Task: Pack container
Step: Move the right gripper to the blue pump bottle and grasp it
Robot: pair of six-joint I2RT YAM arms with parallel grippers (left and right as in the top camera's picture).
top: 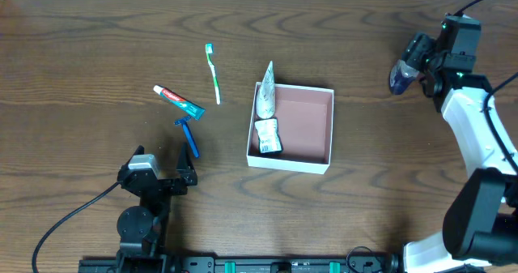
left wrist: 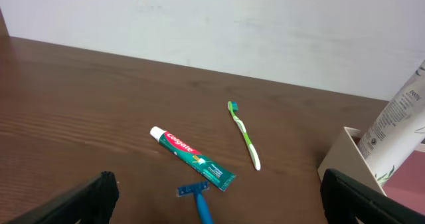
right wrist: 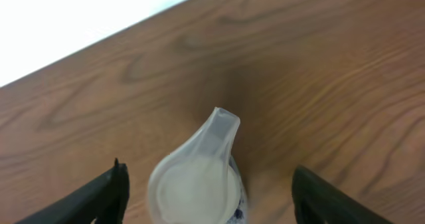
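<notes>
The container (top: 330, 129), a white square box with a pinkish-brown inside, sits at mid-table. A white tube (top: 265, 95) leans on its far left wall, beside a small white packet (top: 269, 137) inside. The container's corner (left wrist: 345, 161) and the tube (left wrist: 398, 127) show in the left wrist view. My right gripper (top: 407, 62) is open at the far right, its fingers on either side of a dark blue bottle (top: 399, 77) with a translucent cap (right wrist: 196, 181), not touching it. My left gripper (top: 162, 172) is open and empty near the front left.
A green toothbrush (top: 214, 72), a toothpaste tube (top: 179, 101) and a blue razor (top: 188, 135) lie left of the container. They also show in the left wrist view: toothbrush (left wrist: 244, 134), toothpaste (left wrist: 192, 157), razor (left wrist: 199, 199). Cables run by the arm bases.
</notes>
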